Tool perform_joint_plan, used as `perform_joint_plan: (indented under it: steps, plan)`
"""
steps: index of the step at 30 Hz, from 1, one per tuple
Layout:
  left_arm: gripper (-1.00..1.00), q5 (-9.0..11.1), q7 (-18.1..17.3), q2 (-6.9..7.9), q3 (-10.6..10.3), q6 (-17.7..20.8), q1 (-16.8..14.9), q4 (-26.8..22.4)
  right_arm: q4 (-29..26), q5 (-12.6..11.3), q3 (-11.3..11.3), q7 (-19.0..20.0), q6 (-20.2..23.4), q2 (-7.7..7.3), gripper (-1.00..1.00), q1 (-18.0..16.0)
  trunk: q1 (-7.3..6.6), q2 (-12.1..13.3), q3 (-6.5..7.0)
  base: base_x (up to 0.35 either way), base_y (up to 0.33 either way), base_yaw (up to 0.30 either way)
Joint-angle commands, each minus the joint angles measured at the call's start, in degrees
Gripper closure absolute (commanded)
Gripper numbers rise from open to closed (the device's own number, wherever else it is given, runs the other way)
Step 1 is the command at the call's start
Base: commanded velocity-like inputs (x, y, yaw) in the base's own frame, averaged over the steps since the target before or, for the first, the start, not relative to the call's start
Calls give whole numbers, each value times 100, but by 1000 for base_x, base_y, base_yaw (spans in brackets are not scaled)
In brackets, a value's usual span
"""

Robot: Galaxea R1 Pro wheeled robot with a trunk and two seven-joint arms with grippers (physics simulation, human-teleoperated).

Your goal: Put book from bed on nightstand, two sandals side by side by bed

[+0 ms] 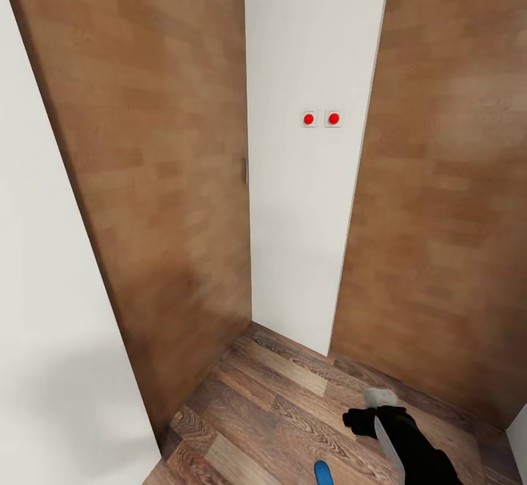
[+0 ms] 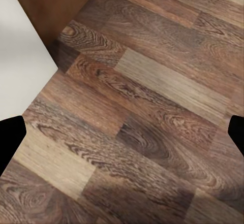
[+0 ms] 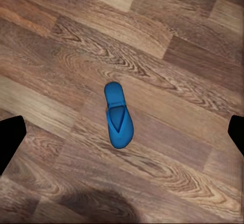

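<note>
From the head view, the right hand (image 1: 375, 406) hangs low over the wood-plank floor (image 1: 271, 397), facing a white wall strip (image 1: 315, 177) with two red buttons (image 1: 321, 119) between two brown wooden doors (image 1: 154, 177). The tip of a blue sandal (image 1: 321, 472) lies on the floor just beside and short of the hand, nearer the robot.

In the left wrist view, the left hand's dark fingertips (image 2: 10, 140) sit wide apart, released, over bare planks beside a white wall corner (image 2: 20, 66).

In the right wrist view, the fingertips (image 3: 10, 137) are likewise spread and holding nothing; the sandal (image 3: 118, 115) lies flat on the floor below, between them, apart from both.
</note>
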Motion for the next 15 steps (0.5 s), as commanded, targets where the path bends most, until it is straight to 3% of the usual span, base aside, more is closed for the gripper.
perform_joint_plan:
  steps: [1,3,5,6,7,8,9,10,13,14,15]
  plan:
    - [-100,4,-4,0,-3,-17,-3,-1,-134,5,-4,2,301,2,-100,-33,0,-3,-6,0,0,0]
    - [-100,-2,-11,-55,-8,-19,-3,-47,-324,-2,7,13,849,9,-100,-73,0,-3,-6,0,0,0]
    - [-100,-12,-16,-138,-13,-18,-5,-108,-339,-8,9,16,941,10,-100,-79,0,-3,-6,0,0,0]
    - [-100,-21,-15,-247,-62,-4,-7,-371,-339,-15,13,17,976,12,-100,-82,0,-3,-6,0,0,0]
    - [-100,-30,-8,-435,-225,29,-9,-954,-337,-24,20,21,1003,16,-100,-84,0,-3,-6,0,0,0]
    - [-100,-33,-4,-527,-382,46,-10,-1305,-336,-23,26,23,1012,18,-100,-85,0,-3,-6,0,0,0]
    - [-100,-33,2,-627,-701,60,-11,-1798,-336,-25,32,24,1017,19,-100,-86,0,-3,-6,0,0,0]
    - [-100,-28,7,-680,-938,65,-11,-2120,-335,-26,34,22,1015,19,-100,-86,0,-3,-6,0,0,0]
    - [-100,-13,22,-774,-1388,74,-16,-2898,-333,-29,38,20,1012,17,-100,-86,0,-3,-6,0,0,0]
    - [-100,4,28,-786,-1530,140,-19,-3562,-289,-32,37,19,1011,14,-100,-87,0,-3,-6,0,0,0]
    - [-100,31,29,-780,-1574,404,-20,-3924,-216,-34,37,19,1011,13,-100,-87,0,-3,-6,0,0,0]
